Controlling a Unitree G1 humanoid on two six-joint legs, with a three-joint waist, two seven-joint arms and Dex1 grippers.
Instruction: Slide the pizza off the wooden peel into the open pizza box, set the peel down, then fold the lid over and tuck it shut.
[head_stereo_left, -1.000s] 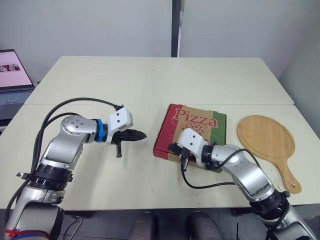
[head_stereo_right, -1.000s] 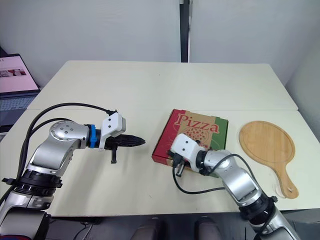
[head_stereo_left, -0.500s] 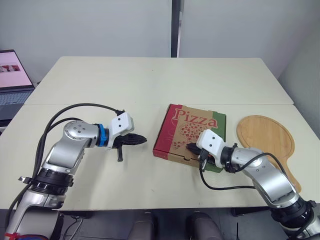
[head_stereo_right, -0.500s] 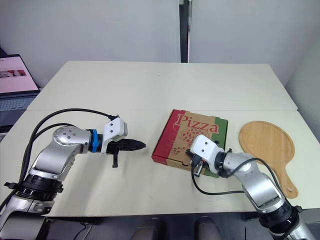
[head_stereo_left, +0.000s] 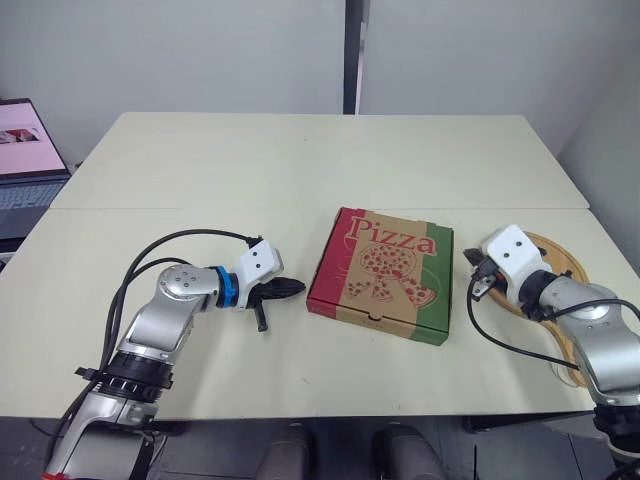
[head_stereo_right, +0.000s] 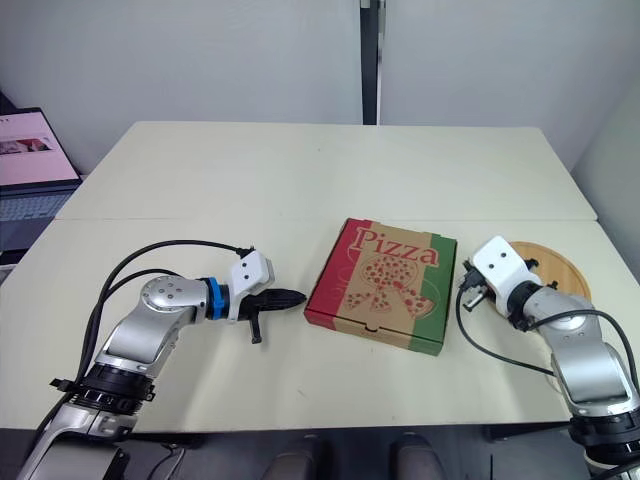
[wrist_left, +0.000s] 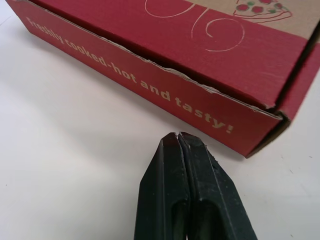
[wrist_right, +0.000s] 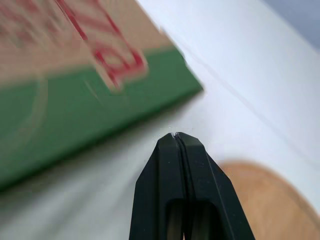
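A wide cream counter (head_stereo_left: 300, 170) carries everything. A closed pizza box (head_stereo_left: 385, 270) lies flat on it between the two grippers. Its lid is down, printed with "Pizza" in red letters over a red, tan and green design. The box's red side wall, printed "hot and tasty!", faces the left gripper (wrist_left: 178, 136). That gripper points at the wall from near by, without touching it. A round wooden peel (head_stereo_right: 557, 262) lies flat on the counter beside and partly beneath the right gripper (wrist_right: 176, 135), on the side away from the box. An open laptop (head_stereo_left: 25, 165) sits far beyond the left gripper, away from the box, at the edge of the scene. The left gripper's two black fingers are pressed together and hold nothing. The right gripper's fingers are likewise pressed together and empty, their tips near the box's green edge.
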